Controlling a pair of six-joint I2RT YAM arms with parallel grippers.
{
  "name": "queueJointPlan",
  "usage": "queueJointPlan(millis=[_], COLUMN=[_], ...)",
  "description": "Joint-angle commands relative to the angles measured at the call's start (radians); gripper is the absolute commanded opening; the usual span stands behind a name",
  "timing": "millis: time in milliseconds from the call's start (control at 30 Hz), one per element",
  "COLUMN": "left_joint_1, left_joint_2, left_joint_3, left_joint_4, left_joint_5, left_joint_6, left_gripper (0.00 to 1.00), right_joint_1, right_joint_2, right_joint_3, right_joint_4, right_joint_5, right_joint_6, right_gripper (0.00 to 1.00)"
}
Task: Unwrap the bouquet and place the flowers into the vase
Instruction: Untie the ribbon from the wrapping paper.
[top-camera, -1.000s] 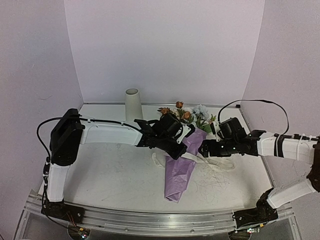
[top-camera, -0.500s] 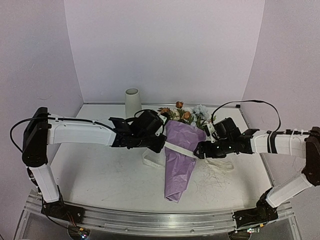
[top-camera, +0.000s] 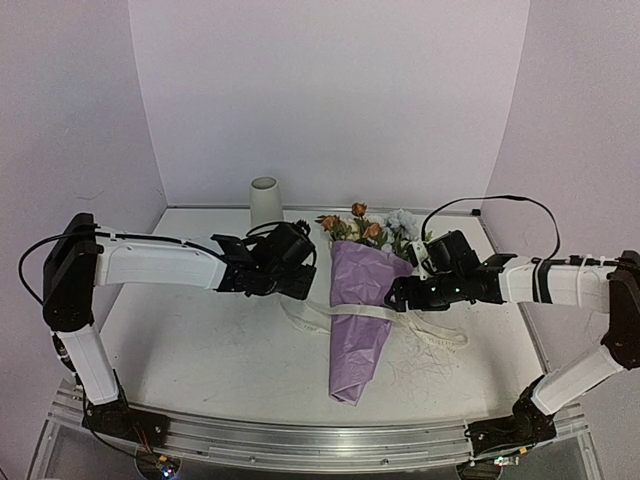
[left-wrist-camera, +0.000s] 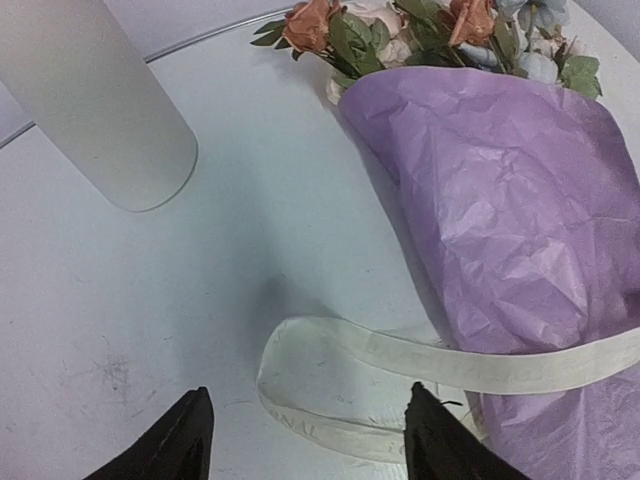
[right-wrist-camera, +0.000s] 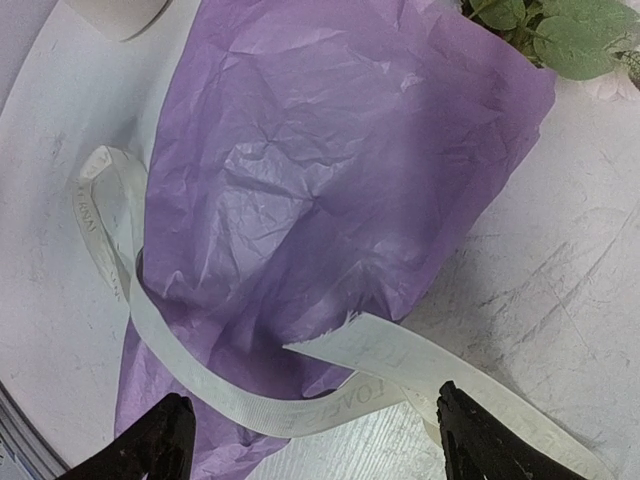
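Cream ribbon (left-wrist-camera: 450, 363) now slack across lilac bouquet (top-camera: 362, 290) | your left gripper (left-wrist-camera: 305, 425) just let go, jaws apart, empty | right gripper (right-wrist-camera: 310, 430) wide, empty | ribbon comes next

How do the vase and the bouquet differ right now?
The vase stands upright; the bouquet lies on its side. The vase is smooth, plain off-white; the bouquet is crinkled lilac paper topped with colourful flowers. A loose ribbon crosses the bouquet, none the vase. Both rest on the white table.
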Motion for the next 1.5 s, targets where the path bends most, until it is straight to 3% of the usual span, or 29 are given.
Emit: queueJointPlan(millis=[0,200,367,733,967,1100,1400,1467], left_joint_1=[-0.004,-0.008,-0.012,-0.041,-0.101,-0.109,-0.113,-0.113], left_joint_2=[0.032,0.151,0.238,0.348,0.354,0.347,0.311,0.301], left_joint_3=[0.085,0.202,0.268,0.337,0.365,0.366,0.342,0.333], left_joint_4=[0.085,0.132,0.128,0.108,0.106,0.111,0.117,0.121], left_joint_5=[0.242,0.630,0.735,0.655,0.377,0.327,0.351,0.350], left_joint_6=[0.087,0.186,0.221,0.378,0.452,0.465,0.442,0.434], left_gripper=[0.69,0.77,0.89,0.99,0.92,0.82,0.30,0.14], right_joint_1=[0.006,0.006,0.006,0.006,0.006,0.006,0.006,0.006], right_joint_2=[-0.012,-0.047,-0.093,-0.183,-0.180,-0.180,-0.155,-0.152], right_joint_3=[0.018,0.002,-0.010,-0.047,-0.044,-0.046,-0.022,-0.017], right_joint_4=[-0.027,-0.034,-0.047,-0.064,-0.071,-0.073,-0.075,-0.079], right_joint_5=[0.047,0.072,0.116,0.210,0.213,0.222,0.214,0.211], right_joint_6=[0.007,0.008,0.005,0.004,0.012,0.011,0.010,0.010], right_gripper=[0.84,0.84,0.85,0.85,0.85,0.85,0.85,0.85])
